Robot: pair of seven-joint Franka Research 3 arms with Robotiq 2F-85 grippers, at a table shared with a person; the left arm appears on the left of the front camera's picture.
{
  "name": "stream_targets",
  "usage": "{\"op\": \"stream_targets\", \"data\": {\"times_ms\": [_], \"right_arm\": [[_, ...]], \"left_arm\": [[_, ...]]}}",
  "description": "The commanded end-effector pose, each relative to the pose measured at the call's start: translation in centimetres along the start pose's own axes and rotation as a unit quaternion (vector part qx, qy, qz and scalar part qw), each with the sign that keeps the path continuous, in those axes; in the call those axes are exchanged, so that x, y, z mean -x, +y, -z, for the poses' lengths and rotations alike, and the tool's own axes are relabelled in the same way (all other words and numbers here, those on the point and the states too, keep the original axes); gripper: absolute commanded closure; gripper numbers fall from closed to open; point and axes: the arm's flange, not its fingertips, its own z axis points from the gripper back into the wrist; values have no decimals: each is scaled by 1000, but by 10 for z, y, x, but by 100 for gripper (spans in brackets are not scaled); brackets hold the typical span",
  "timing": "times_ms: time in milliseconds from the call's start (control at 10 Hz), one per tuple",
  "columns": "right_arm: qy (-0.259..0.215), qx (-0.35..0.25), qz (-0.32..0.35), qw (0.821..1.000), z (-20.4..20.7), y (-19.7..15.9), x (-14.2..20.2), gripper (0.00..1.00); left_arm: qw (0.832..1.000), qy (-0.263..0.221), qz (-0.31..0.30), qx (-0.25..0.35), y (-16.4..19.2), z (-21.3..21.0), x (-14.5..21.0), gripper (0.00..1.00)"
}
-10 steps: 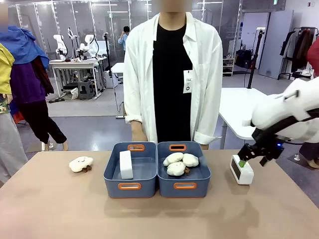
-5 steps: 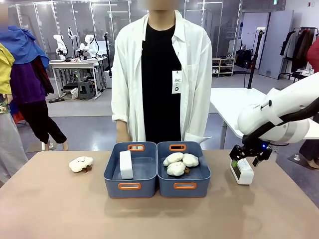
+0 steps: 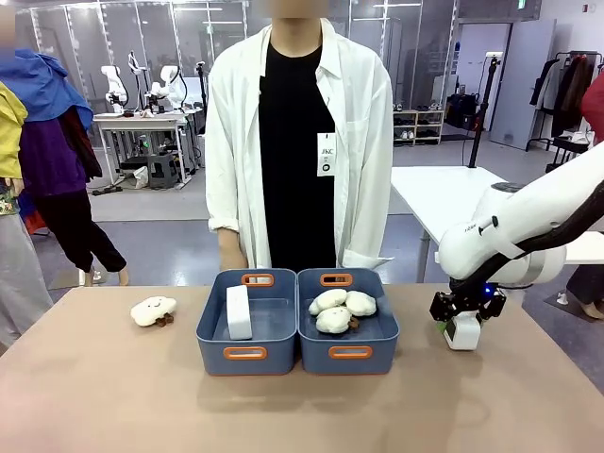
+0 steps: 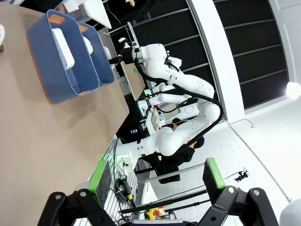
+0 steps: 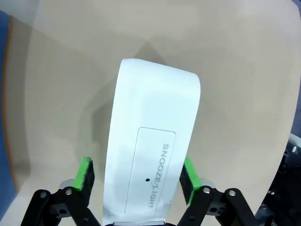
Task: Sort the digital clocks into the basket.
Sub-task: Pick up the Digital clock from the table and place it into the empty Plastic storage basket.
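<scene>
Green pads (image 5: 85, 175) of the right gripper (image 5: 137, 178) stand apart on either side of the second clock (image 5: 153, 117). It is a white block lying on the tan table (image 5: 244, 94), with its "SNOOZE/LIGHT" button facing the wrist camera. The pads sit close beside its long sides but look not yet clamped; a thin gap shows on one side. The left gripper (image 4: 157, 181) hangs away from the work, pads spread wide, nothing between them.

At mid-table in the front view, two blue bins sit side by side. The basket (image 3: 219, 354), on the robot's left, holds the first clock (image 3: 239, 312), standing on edge. The right bin (image 3: 377, 354) holds three plush clouds (image 3: 342, 309). One more plush (image 3: 154, 310) lies on the table left of the basket. Well right of both bins, the second clock rests on the table under the right gripper. A person (image 3: 297, 142) in a white coat stands at the far edge behind the bins.

By my reading the task is half done: one clock in, one out. What is left is to close on the second clock, lift it, carry it past the right bin and set it in the basket.
</scene>
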Motion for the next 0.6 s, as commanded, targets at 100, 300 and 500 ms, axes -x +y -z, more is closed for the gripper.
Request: {"op": "stream_targets", "data": {"times_ms": [100,300,500], "right_arm": [[0,4,23,1000,0,7,0,43],[8,2,29,1000,-2,6,0,63],[9,-9,36,999,-10,3,1,82]], "left_arm": [[1000,2,-3,0,-6,-1,4,0],[1000,2,-3,0,-6,-1,4,0],[1000,2,-3,0,-6,-1,4,0]]}}
